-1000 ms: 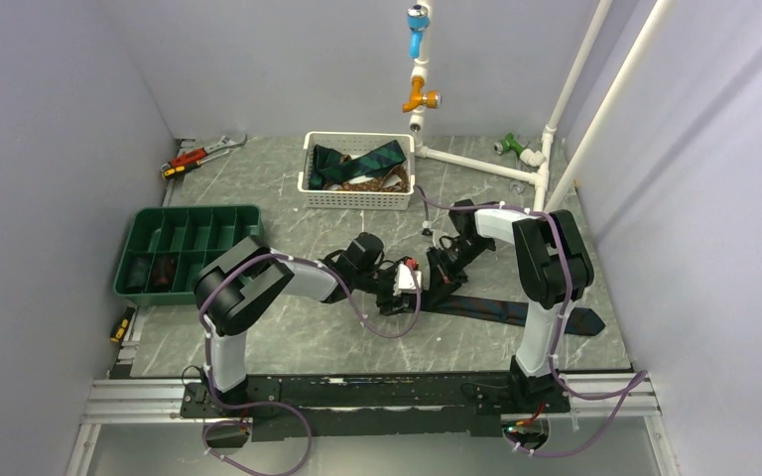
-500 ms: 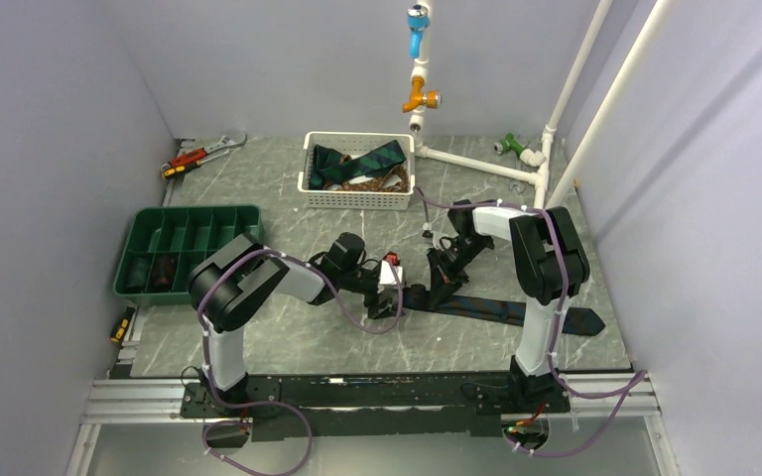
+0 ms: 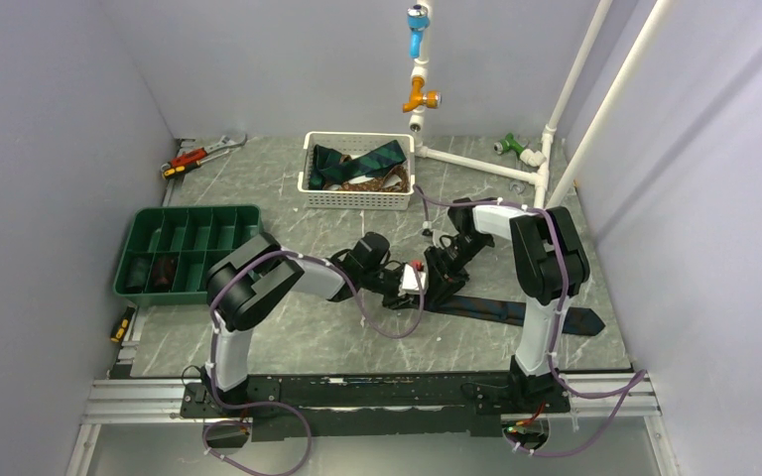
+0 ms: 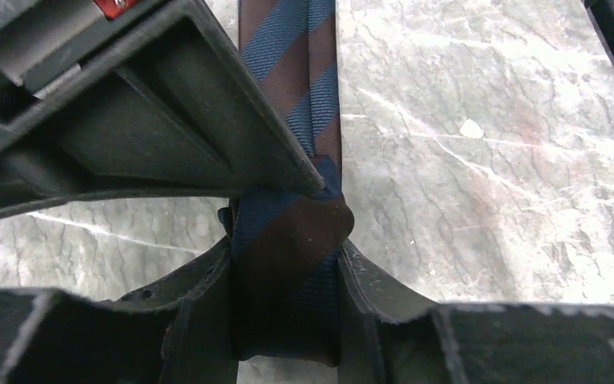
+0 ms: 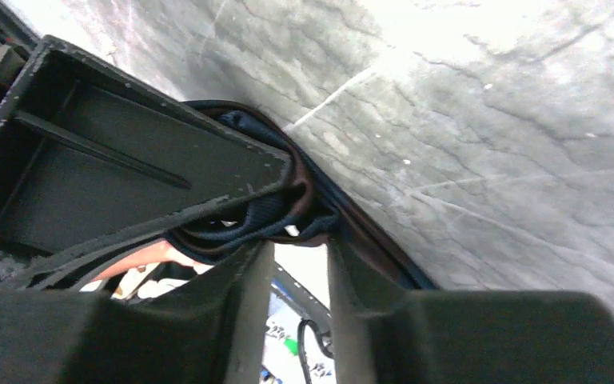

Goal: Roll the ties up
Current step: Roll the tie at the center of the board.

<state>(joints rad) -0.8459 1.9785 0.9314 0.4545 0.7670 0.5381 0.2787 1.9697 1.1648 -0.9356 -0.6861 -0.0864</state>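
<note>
A navy and maroon striped tie [image 3: 516, 309] lies flat on the grey table, running right to its wide pointed end. Its left end is wound into a small roll [image 4: 288, 264]. My left gripper [image 3: 412, 283] is shut on this roll, which fills the gap between its fingers in the left wrist view [image 4: 288, 244]. My right gripper [image 3: 435, 278] meets it from the right. In the right wrist view its fingers [image 5: 300, 248] stand narrowly apart, with the coiled edge of the roll [image 5: 256, 216] across their tips. More ties [image 3: 357, 164] lie bunched in a white basket.
The white basket [image 3: 357, 203] stands at the back centre. A green compartment tray [image 3: 189, 211] sits at the left, with dark things in two cells. A wrench and red-handled pliers [image 3: 203, 154] lie at back left. White pipes [image 3: 476, 164] run at back right.
Half a second ago my left gripper had drawn left, leaving the tie's rolled end behind. It has come back right and is close against the right gripper again.
</note>
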